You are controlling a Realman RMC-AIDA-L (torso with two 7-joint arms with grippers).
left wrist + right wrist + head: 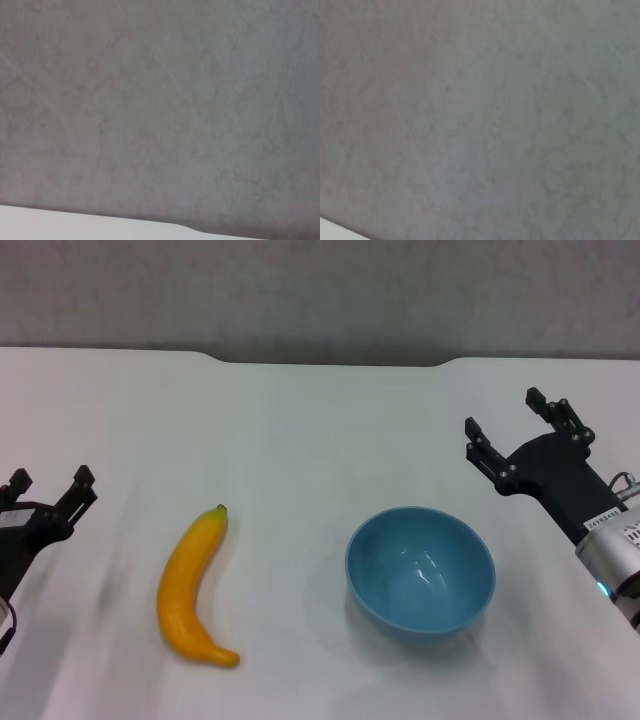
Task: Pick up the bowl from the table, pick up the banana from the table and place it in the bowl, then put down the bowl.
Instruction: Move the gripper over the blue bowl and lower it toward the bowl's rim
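Observation:
A light-blue bowl (420, 570) stands upright and empty on the white table (300, 420), right of centre. A yellow-orange banana (196, 585) lies on the table to its left, dark stem tip pointing away from me. My right gripper (508, 423) is open and empty, above the table behind and to the right of the bowl, apart from it. My left gripper (50, 483) is open and empty at the far left, left of the banana and apart from it. Both wrist views show only grey wall and a sliver of table edge (75, 220).
The table's far edge has a shallow notch (335, 362) in the middle, with a grey wall (320, 290) behind it.

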